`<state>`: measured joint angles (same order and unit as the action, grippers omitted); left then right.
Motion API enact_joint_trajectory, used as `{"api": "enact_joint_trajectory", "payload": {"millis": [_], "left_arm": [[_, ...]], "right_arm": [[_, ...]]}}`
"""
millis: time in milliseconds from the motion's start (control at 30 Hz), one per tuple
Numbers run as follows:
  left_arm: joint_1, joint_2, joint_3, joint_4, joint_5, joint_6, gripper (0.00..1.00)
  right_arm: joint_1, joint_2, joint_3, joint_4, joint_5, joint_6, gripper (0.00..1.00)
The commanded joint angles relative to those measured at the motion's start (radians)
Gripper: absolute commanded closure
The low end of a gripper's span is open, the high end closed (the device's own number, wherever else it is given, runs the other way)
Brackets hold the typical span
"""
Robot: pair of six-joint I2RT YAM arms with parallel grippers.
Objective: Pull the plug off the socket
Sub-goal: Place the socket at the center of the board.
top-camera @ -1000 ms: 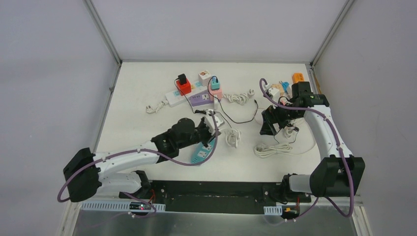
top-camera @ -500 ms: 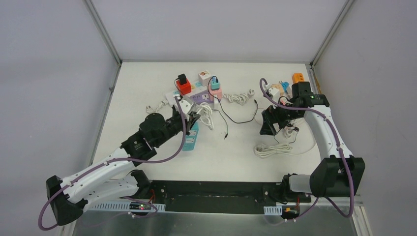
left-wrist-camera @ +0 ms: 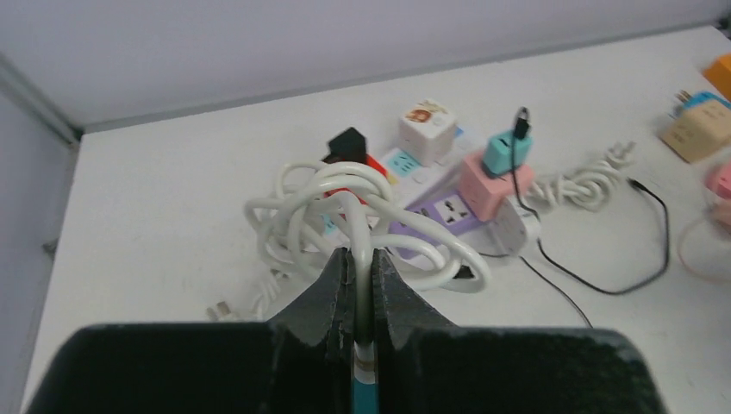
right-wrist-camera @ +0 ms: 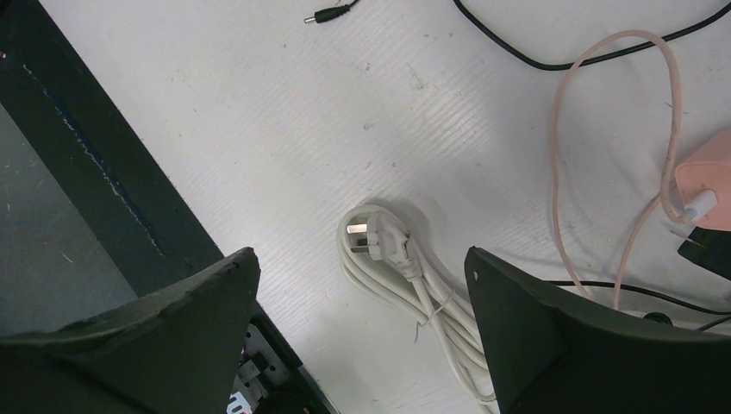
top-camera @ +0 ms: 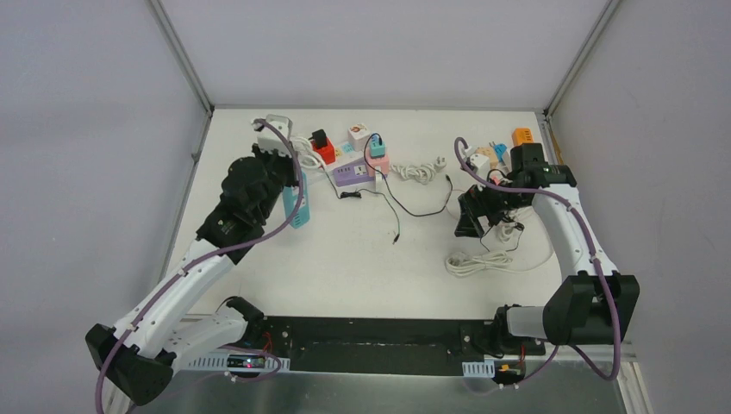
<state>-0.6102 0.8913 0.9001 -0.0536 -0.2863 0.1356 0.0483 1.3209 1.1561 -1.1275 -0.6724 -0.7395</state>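
My left gripper (top-camera: 291, 168) (left-wrist-camera: 362, 254) is shut on the white cord (left-wrist-camera: 345, 207) of a teal power strip (top-camera: 296, 203) (left-wrist-camera: 362, 397). The strip hangs below the jaws and its cord coil loops just beyond the fingertips. Ahead on the table lies a cluster of sockets. A red-and-black plug (top-camera: 321, 148) (left-wrist-camera: 349, 147) sits in a white strip, and a teal plug (top-camera: 377, 147) (left-wrist-camera: 500, 153) sits in a pink socket cube (left-wrist-camera: 487, 185) by a purple strip (top-camera: 353, 174) (left-wrist-camera: 435, 211). My right gripper (top-camera: 478, 216) (right-wrist-camera: 362, 285) hovers open over a coiled white cable with a loose plug (right-wrist-camera: 379, 237) (top-camera: 478, 261).
A thin black cable (top-camera: 414, 207) trails across the middle of the table. Small adapters, including an orange one (top-camera: 521, 135), sit at the back right. A pink block with a pink cord (right-wrist-camera: 707, 190) lies beside the right gripper. A white cube (left-wrist-camera: 427, 125) stands behind the strips.
The left arm swung from the table's middle to the far left and lifted the teal strip by its cord. The right arm stayed still.
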Motion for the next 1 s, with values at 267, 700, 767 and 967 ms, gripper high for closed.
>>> {"api": "enact_joint_trajectory", "payload": {"millis": [267,700,767,967], "left_arm": [[0.525,0.270,0.292,-0.091,0.304,-0.085,1.00],[0.778,0.868,0.687,-0.289,0.404,0.062,1.00],[0.805,0.947,0.755,-0.329,0.422,0.077,1.00],[0.819,1.117,0.891,-0.349,0.499,0.098,1.00]], "right_arm": [[0.006,0.026,0.048,-0.035,-0.074,-0.037,0.08],[0.007,0.059,0.055,-0.040,-0.064,-0.040,0.08],[0.006,0.068,0.056,-0.040,-0.060,-0.040,0.08],[0.006,0.088,0.069,-0.056,-0.071,-0.048,0.08]]}}
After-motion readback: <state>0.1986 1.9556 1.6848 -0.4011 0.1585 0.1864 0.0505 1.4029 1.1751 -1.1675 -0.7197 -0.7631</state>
